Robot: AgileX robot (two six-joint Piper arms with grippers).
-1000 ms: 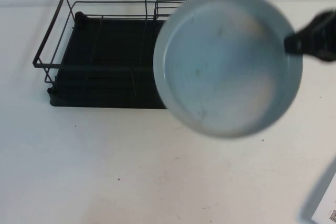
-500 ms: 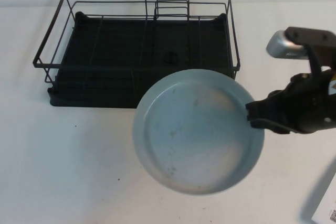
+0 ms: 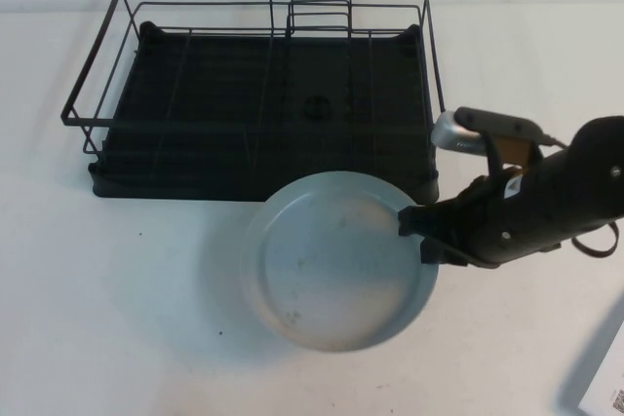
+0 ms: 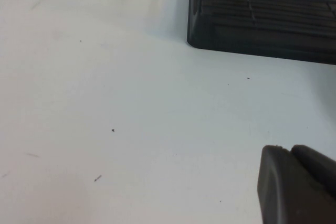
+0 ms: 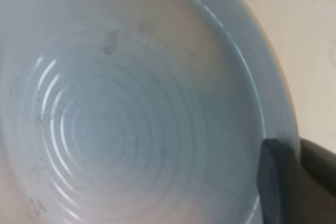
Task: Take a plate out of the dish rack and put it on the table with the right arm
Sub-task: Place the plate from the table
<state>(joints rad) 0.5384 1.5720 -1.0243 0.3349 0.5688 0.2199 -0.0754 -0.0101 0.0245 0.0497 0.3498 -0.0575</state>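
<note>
The round pale grey-blue plate (image 3: 331,262) hangs level just in front of the dish rack (image 3: 263,75), low over the white table (image 3: 117,319), with a soft shadow on its left. I cannot tell whether it touches the table. My right gripper (image 3: 421,233) is shut on the plate's right rim, and the black right arm (image 3: 546,197) reaches in from the right. In the right wrist view the plate (image 5: 121,108) fills the picture and the right gripper (image 5: 297,148) pinches its rim. My left gripper (image 4: 292,150) hovers shut over bare table near a corner of the rack (image 4: 262,19).
The black wire rack holds nothing except its small upright divider (image 3: 320,12). A white sheet with a printed label (image 3: 604,385) lies at the table's near right corner. Open white table stretches to the left of and in front of the plate.
The right arm has carried the plate from high over the rack's right side down and towards the near edge. It now hangs low in front of the rack.
</note>
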